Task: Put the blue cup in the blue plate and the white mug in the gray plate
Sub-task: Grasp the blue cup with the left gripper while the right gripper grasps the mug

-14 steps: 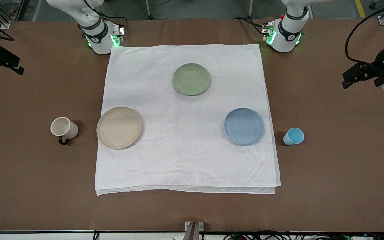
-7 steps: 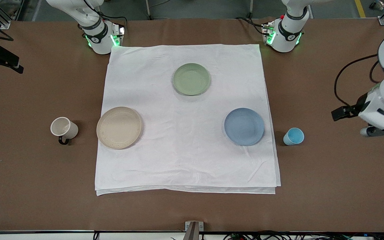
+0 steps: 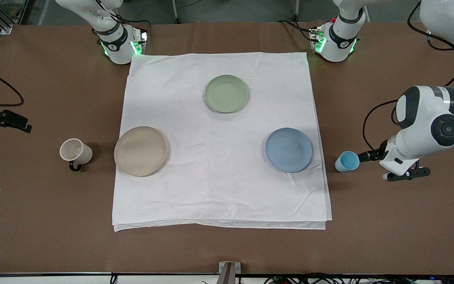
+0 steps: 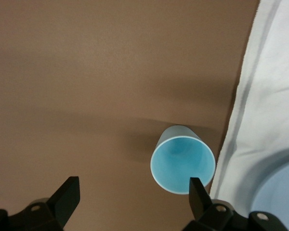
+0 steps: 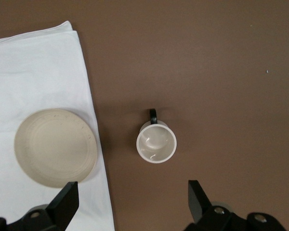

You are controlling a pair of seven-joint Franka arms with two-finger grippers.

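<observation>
The blue cup stands upright on the brown table, just off the cloth's edge beside the blue plate. My left gripper is open, still well above the table, near the cup toward the left arm's end; in the left wrist view the cup sits just ahead of one fingertip of the gripper. The white mug stands on the table beside the gray plate. My right gripper is open, high near the right arm's end; its wrist view shows the mug, the gray plate and its gripper.
A white cloth covers the middle of the table and carries the three plates. A green plate lies on it nearer the robot bases. The cloth's edge runs close by the blue cup, with the blue plate just past it.
My left arm has swung down and in from the table's end, bringing its gripper toward the blue cup. My right gripper has moved toward the white mug. Cups and plates have not moved.
</observation>
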